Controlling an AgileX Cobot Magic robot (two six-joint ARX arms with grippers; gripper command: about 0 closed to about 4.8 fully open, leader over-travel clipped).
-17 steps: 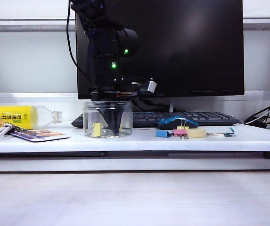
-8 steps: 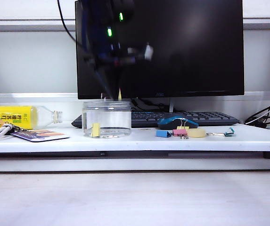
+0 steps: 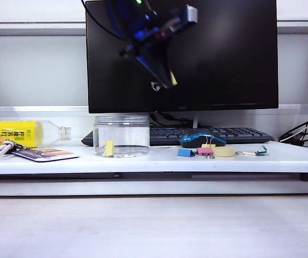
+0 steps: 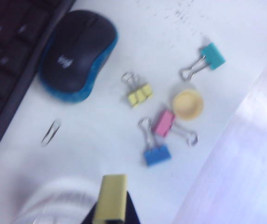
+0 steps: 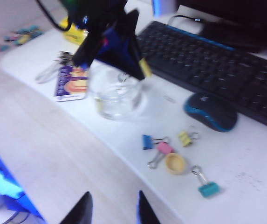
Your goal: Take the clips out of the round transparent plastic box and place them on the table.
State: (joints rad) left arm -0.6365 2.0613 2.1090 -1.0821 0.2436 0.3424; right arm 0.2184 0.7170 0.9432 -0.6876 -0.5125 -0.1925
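Note:
My left gripper (image 3: 167, 81) hangs tilted high in front of the monitor, to the right of and above the round transparent plastic box (image 3: 122, 135). It is shut on a pale-yellow clip (image 3: 173, 79), which shows between its dark fingers in the left wrist view (image 4: 112, 193). One yellow clip (image 3: 109, 148) stays inside the box. Another yellow clip (image 4: 139, 94) lies on the white table (image 3: 159, 161) beside the mouse. My right gripper (image 5: 112, 210) is open with nothing in it, over the wood-grain surface in front of the table; the exterior view does not show it.
A blue-black mouse (image 3: 202, 139), a keyboard (image 3: 213, 134) and a monitor (image 3: 223, 54) stand behind. Blue (image 3: 185, 152), pink (image 3: 205, 151) and teal (image 3: 262, 151) clips and a yellow tape roll (image 3: 224, 152) lie at the right. A yellow-label bottle (image 3: 22, 133) and a card (image 3: 45, 155) lie left.
My left gripper has come up out of the box with a yellow clip and swung up and to the right, tilting. One yellow clip fewer shows in the box.

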